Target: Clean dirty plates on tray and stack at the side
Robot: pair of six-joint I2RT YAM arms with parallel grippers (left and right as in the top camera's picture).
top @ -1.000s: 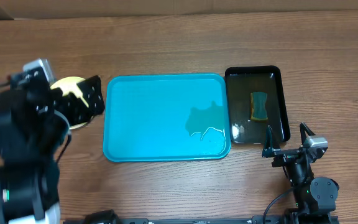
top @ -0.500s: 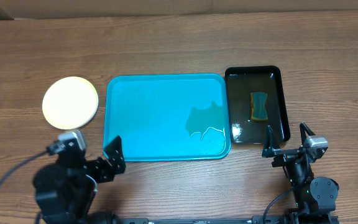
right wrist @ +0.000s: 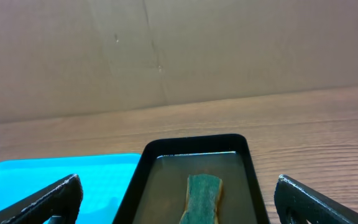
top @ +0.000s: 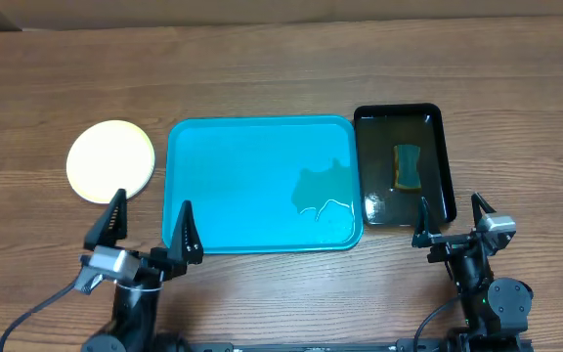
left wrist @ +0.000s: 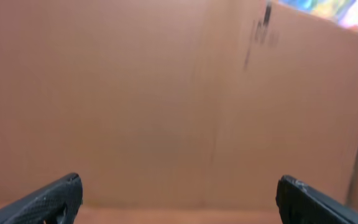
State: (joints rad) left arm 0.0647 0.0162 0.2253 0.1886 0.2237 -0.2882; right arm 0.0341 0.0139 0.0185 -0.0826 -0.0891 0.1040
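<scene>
Plate point(top: 111, 161): one round, pale yellow disc with a lighter rim lies on the wooden table point(top: 262, 68), just beside the left end of the turquoise tray point(top: 242, 176) and apart from it. From above I cannot tell whether other plates lie under it. The tray shows a darker, wet-looking patch point(top: 325, 200) near its right end. A smaller black tray point(top: 448, 161) sits just to its right and holds a green and yellow sponge point(top: 407, 166).

The left gripper point(top: 151, 203) hangs near the front edge of the table with its fingers spread wide and holding nothing. One fingertip is just in front of the plate, the other over the tray's front left corner. The right gripper point(top: 450, 200) is also spread wide and holds nothing, just in front of the black tray.
</scene>
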